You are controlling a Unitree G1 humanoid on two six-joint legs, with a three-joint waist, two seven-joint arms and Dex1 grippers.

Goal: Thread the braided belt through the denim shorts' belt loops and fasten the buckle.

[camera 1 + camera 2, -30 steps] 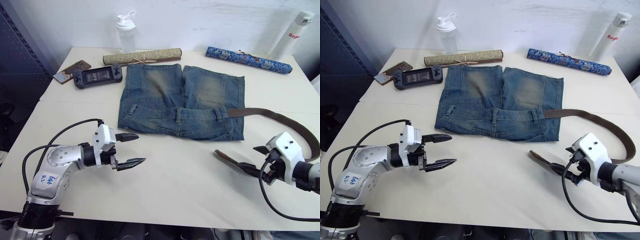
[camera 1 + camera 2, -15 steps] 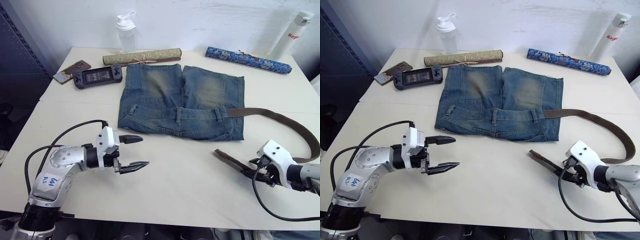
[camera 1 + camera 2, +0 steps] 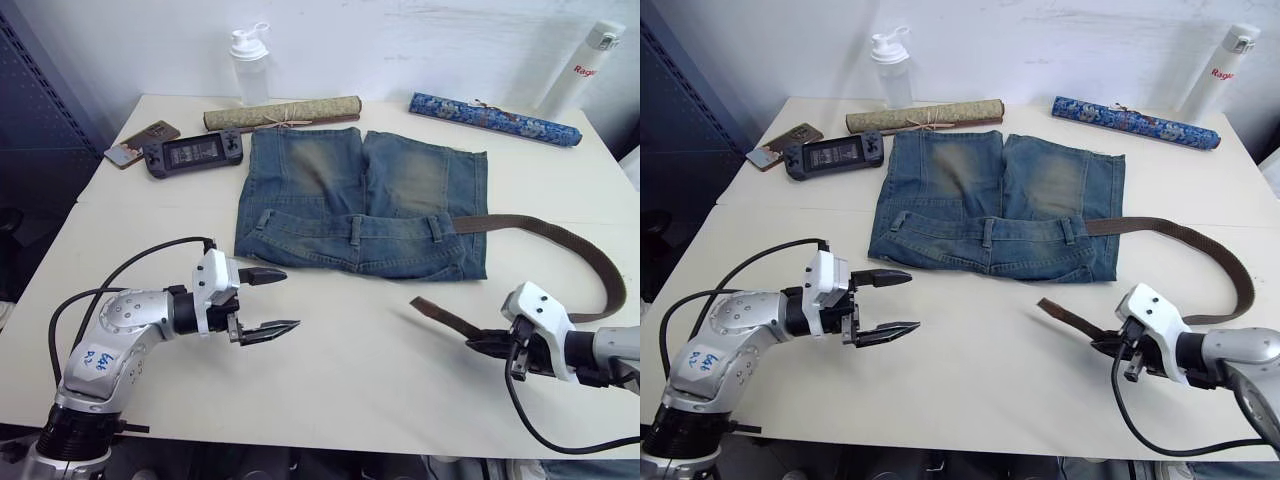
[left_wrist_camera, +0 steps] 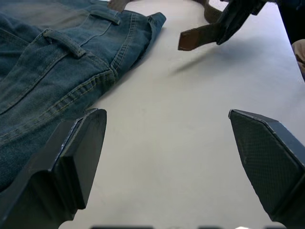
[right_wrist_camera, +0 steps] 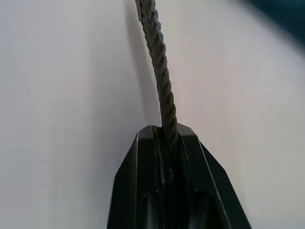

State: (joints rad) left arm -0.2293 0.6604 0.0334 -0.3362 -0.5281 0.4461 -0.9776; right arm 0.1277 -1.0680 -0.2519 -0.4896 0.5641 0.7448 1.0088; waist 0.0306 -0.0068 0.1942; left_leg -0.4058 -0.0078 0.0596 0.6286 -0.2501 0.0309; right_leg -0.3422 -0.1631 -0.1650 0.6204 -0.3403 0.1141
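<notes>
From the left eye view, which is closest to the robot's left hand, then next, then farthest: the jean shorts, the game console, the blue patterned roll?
From the left hand:
1. Denim shorts, just ahead, table's middle.
2. Game console, far left side.
3. Blue patterned roll, far right side.

The right gripper (image 5: 167, 143) has its two black fingers (image 5: 143, 171) clamped edge-on around the braided belt (image 5: 159, 71), which extends toward 12 o'clock over the white table (image 5: 62, 95).
</notes>
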